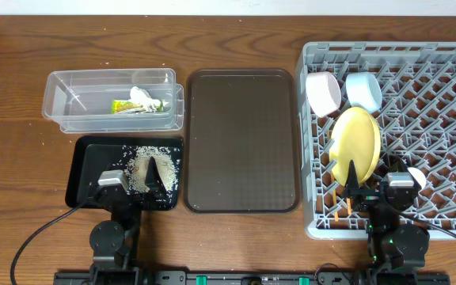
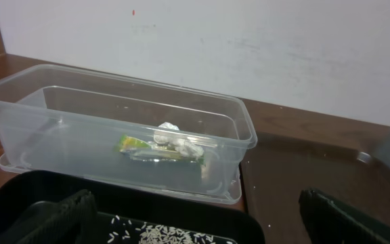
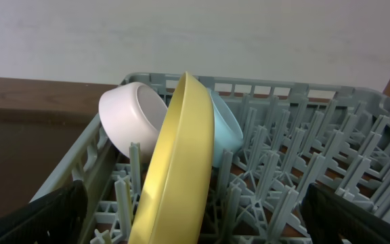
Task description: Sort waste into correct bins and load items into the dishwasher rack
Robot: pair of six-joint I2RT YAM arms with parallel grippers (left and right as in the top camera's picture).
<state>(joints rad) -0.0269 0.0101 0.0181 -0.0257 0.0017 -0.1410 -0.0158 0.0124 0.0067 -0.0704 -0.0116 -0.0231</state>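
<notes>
The left gripper (image 1: 134, 179) and the right gripper (image 1: 376, 184) are both wide open and hold nothing. The yellow plate (image 1: 355, 142) stands on its edge in the grey rack (image 1: 450, 103), at the right. It looks hard and slippery, so grab its thin rim.

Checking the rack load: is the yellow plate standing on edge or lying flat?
On edge, tilted. The yellow plate stands among the pegs of the dishwasher rack, rim up, in front of the white bowl.
</notes>
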